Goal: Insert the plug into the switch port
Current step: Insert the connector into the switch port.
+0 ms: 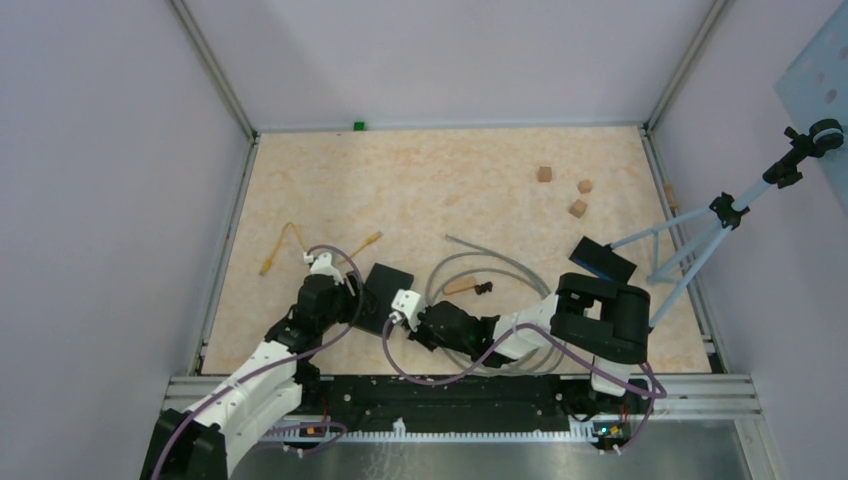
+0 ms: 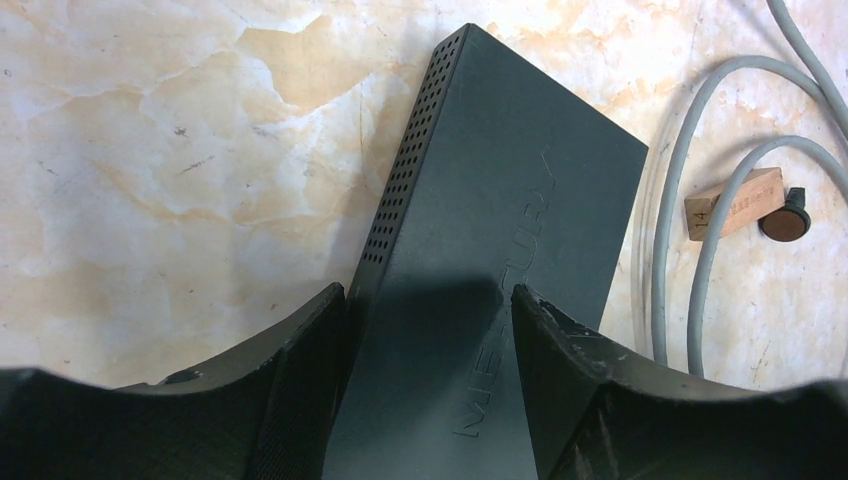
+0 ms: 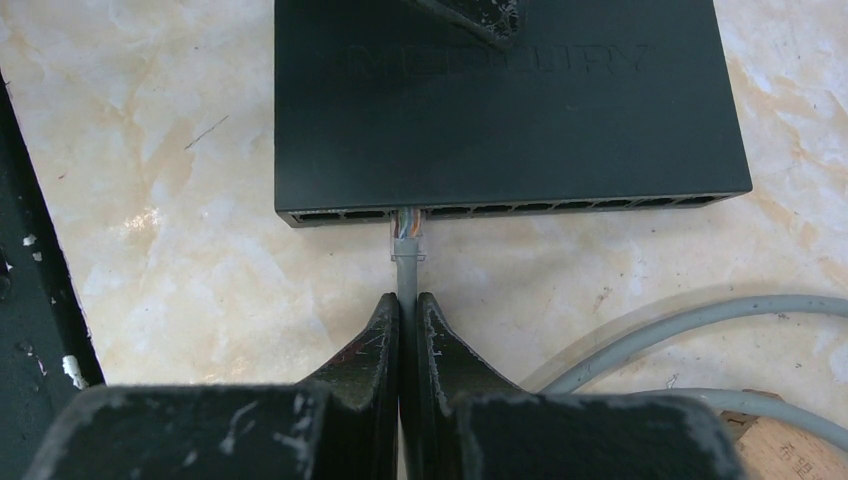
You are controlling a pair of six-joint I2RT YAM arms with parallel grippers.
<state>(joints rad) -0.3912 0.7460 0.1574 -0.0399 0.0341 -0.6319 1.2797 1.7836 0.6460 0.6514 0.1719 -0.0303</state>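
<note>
R gripper clamped tight on the grey cable. The plug is just ahead of my fingertips, tip in a port near the left end of the switch front. L gripper has jaws apart, straddling the switch from its far side.

**Matt plastic, bare wood**

Matt black plastic for the network switch. Clear glossy plastic at the plug; smooth grey sheathing on the cable. Pale bare wood in the block. Marbled beige tabletop, smooth, faintly shiny. Scuffed matt black on the right gripper.
</note>
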